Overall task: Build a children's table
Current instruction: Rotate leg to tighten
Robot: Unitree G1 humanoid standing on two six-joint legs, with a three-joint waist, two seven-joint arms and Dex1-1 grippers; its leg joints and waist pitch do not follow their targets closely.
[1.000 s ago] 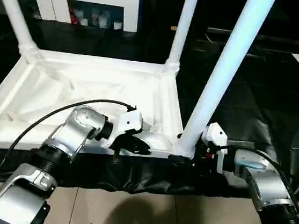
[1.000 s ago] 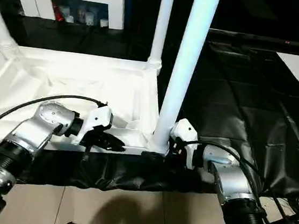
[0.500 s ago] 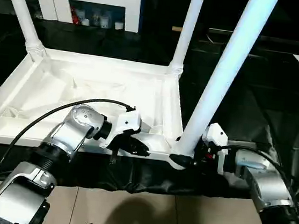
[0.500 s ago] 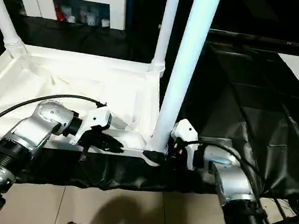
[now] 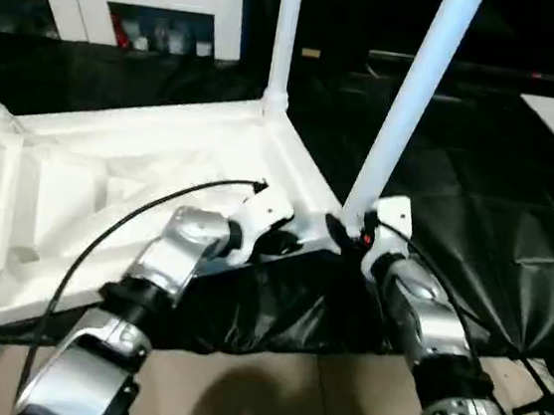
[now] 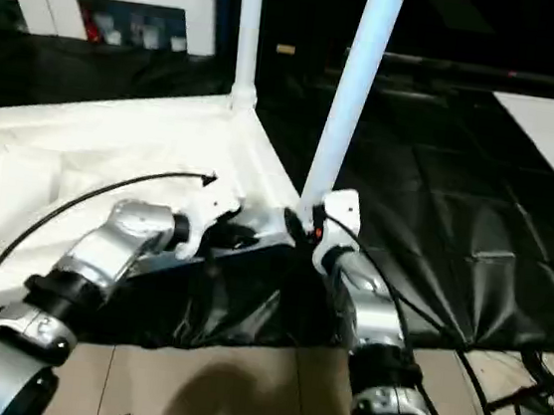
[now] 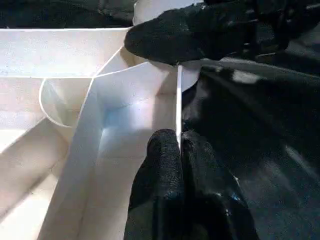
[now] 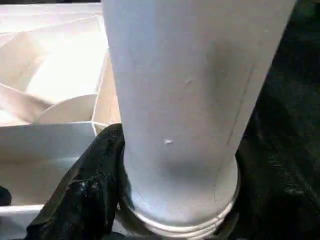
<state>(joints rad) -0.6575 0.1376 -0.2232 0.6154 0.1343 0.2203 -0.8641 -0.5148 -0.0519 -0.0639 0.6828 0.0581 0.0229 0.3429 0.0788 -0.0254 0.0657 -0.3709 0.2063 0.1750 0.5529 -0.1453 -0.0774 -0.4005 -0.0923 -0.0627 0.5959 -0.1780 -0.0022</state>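
Upturned white table top (image 5: 109, 188) on black sheeting (image 5: 476, 220). Left gripper (image 7: 178, 145) pinched shut on its thin rim wall; right gripper (image 8: 170, 220) clamped round the base of the near leg (image 5: 409, 102), standing in its corner socket.

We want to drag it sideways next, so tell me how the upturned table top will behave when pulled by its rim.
The table top looks light: thin ribbed plastic. The rim is thin, so it may flex where the left gripper pinches it. The tall legs could make it sway.
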